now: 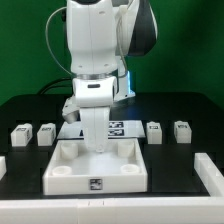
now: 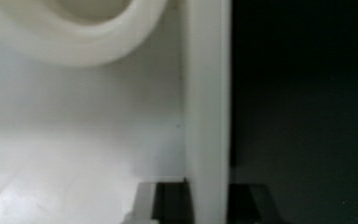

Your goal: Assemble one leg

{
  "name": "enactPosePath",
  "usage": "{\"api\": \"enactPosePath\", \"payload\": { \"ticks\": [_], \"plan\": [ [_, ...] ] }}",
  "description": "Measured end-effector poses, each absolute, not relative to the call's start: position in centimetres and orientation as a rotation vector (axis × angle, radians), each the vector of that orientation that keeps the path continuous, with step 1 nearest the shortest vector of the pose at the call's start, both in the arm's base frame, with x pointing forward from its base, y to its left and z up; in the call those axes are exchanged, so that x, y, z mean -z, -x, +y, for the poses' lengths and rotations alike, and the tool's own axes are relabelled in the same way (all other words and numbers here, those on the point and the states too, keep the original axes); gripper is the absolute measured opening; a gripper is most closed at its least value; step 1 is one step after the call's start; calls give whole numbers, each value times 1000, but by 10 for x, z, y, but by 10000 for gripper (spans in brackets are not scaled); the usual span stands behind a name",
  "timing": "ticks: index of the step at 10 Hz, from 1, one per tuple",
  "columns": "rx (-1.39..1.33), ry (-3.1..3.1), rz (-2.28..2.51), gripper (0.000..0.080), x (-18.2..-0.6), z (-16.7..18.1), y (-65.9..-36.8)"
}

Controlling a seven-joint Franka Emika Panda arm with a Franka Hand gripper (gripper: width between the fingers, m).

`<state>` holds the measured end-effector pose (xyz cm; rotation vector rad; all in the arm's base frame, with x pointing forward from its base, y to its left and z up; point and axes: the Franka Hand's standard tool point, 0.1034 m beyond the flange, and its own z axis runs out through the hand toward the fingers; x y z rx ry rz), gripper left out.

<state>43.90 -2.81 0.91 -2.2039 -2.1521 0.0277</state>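
The large white tray (image 1: 60,170) with round corner sockets lies at the table's front middle. My gripper (image 1: 95,143) reaches straight down onto the tray's far wall. In the wrist view my gripper (image 2: 210,192) has one dark finger (image 2: 172,205) on each side of that thin white wall (image 2: 208,90), touching it. A round socket (image 2: 96,25) shows inside the tray. Small white legs stand on the table: two at the exterior view's left (image 1: 20,133) (image 1: 45,133), two at the right (image 1: 153,131) (image 1: 181,130). None is held.
The marker board (image 1: 118,128) lies just behind the tray, partly hidden by my arm. White pieces show at the table's left edge (image 1: 3,165) and right edge (image 1: 208,172). Black table (image 2: 309,100) lies outside the tray wall.
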Motion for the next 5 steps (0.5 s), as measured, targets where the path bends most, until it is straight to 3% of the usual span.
{"api": "enactPosePath", "payload": {
  "ticks": [5],
  "plan": [
    [-23, 2206, -2154, 60, -9, -28, -440]
  ]
}}
